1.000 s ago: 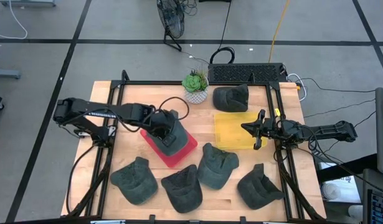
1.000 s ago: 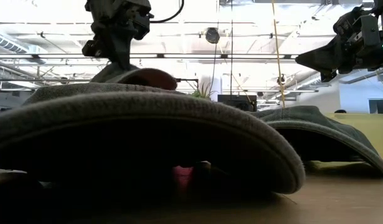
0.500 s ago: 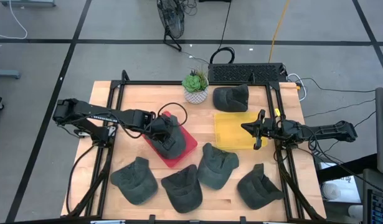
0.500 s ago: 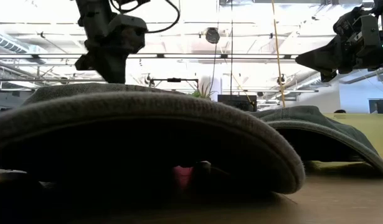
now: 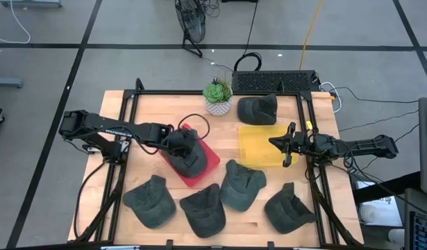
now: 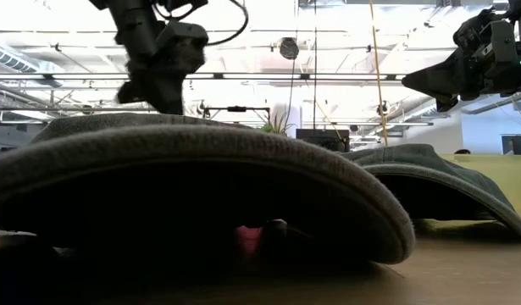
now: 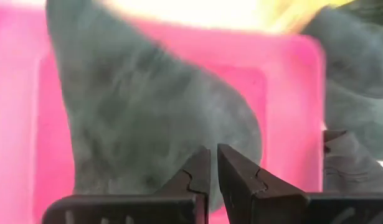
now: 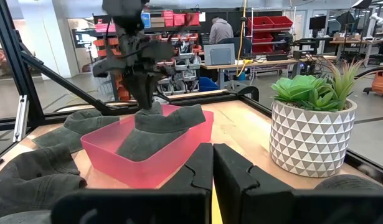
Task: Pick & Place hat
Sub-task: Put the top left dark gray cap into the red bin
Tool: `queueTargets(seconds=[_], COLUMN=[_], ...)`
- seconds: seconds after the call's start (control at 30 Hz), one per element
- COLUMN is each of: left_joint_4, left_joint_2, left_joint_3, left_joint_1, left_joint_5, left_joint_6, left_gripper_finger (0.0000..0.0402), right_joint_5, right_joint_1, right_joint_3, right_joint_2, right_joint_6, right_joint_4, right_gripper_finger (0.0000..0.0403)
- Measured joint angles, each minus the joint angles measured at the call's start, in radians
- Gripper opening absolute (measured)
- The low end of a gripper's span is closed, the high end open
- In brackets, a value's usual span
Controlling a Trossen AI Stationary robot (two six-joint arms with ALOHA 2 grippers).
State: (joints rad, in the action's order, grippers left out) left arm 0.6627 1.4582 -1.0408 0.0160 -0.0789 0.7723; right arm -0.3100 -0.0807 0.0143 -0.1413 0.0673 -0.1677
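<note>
Your light wooden bench (image 5: 164, 111) fills mid-frame of the high view. Left of centre sits the shallow pink plastic tray (image 5: 210, 161) with the dark grey fabric hat (image 5: 192, 161) lying inside. Your left hand (image 5: 184, 144) rests over that hat, fingers nearly together, gripping it. At right, your right hand (image 5: 273, 142) hovers shut over the yellow tray (image 5: 258, 149)

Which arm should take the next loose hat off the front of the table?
Probably the left. The left gripper sits over the hat in the red bin, right behind the front-left hats. The right gripper hangs over the yellow tray, so it suits only the front-right hat.
</note>
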Motion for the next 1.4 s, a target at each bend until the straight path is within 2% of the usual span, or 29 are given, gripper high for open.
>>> queueTargets(seconds=[0.17, 0.27, 0.4, 0.6, 0.83, 1.1, 1.4], left_joint_4=[-0.15, -0.214, -0.185, -0.195, -0.135, -0.031, 0.026], left_joint_2=[0.0, 0.0, 0.036, 0.123, 0.158, 0.158, 0.154], left_joint_3=[-0.043, -0.043, -0.044, -0.044, -0.044, -0.044, -0.044], left_joint_1=[-0.024, -0.038, -0.106, -0.181, -0.2, -0.218, -0.199], left_joint_5=[-0.059, -0.139, -0.218, -0.167, -0.157, -0.154, -0.149], left_joint_6=[-0.488, -0.632, -0.638, -0.634, -0.645, -0.534, -0.5], left_gripper_finger=[0.003, 0.003, 0.003, 0.0031, 0.0031, 0.0031, 0.0031], right_joint_5=[-0.001, -0.001, -0.001, -0.001, -0.001, -0.001, -0.001], right_joint_1=[0.0, 0.0, 0.0, 0.0, 0.0, 0.0, 0.0], right_joint_3=[0.0, 0.0, 0.0, 0.0, 0.0, 0.0, 0.0], right_joint_2=[0.0, 0.0, 0.0, -0.001, -0.002, -0.002, -0.002], right_joint_6=[0.0, 0.0, 0.0, 0.0, 0.0, 0.0, 0.0], right_joint_4=[-0.015, -0.014, -0.014, -0.013, -0.005, -0.005, -0.004], right_gripper_finger=[0.0, 0.0, 0.0, 0.0, 0.0, 0.0, 0.0])
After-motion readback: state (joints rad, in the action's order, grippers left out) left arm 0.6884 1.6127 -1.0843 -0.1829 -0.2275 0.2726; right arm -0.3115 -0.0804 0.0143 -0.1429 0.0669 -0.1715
